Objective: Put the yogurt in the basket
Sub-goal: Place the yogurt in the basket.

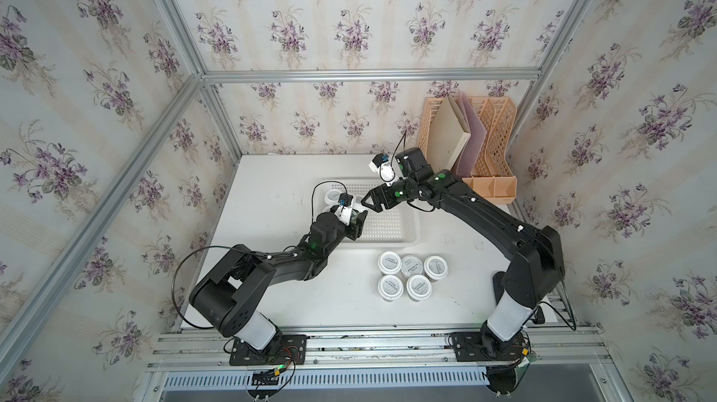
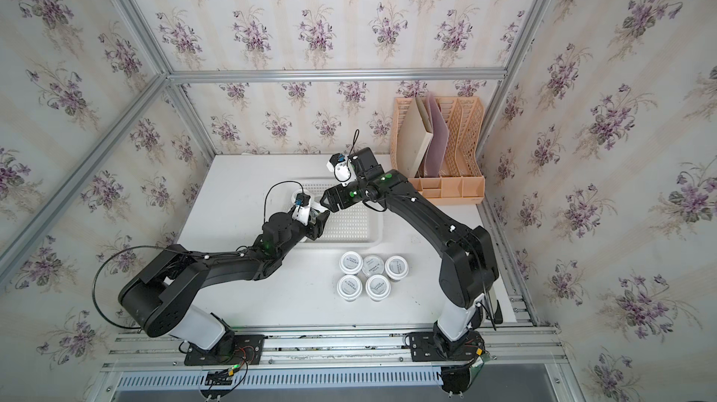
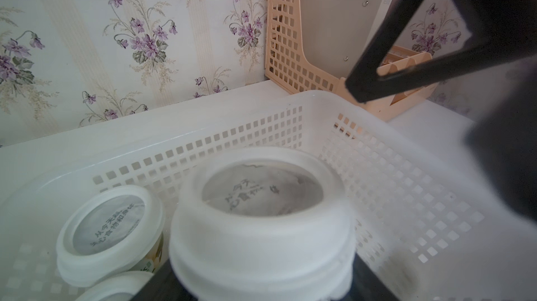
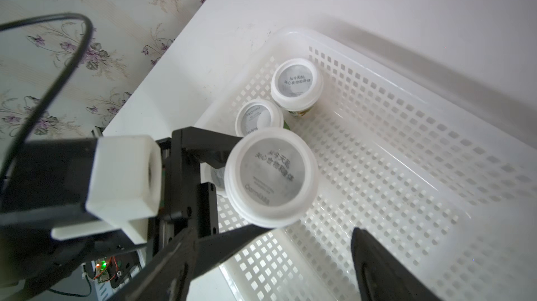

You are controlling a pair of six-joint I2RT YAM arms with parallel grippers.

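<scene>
One shallow white basket [image 1: 388,225] sat on a white table [image 1: 271,272]. Nine yogurt cups showed in all. Five of them [image 1: 412,266] stood in a tight cluster on the table, near the basket's front rim but outside it. Three more [image 4: 296,86] sat upright inside the basket at its left end, one half hidden behind the left gripper [image 1: 356,220]. That gripper was clamped on the ninth cup [image 4: 271,180], holding it upright above the same end. The right gripper [image 1: 369,206] hung just beside it over the basket, jaws spread apart and empty. One peach file rack [image 1: 496,186] stood at the back right corner.
</scene>
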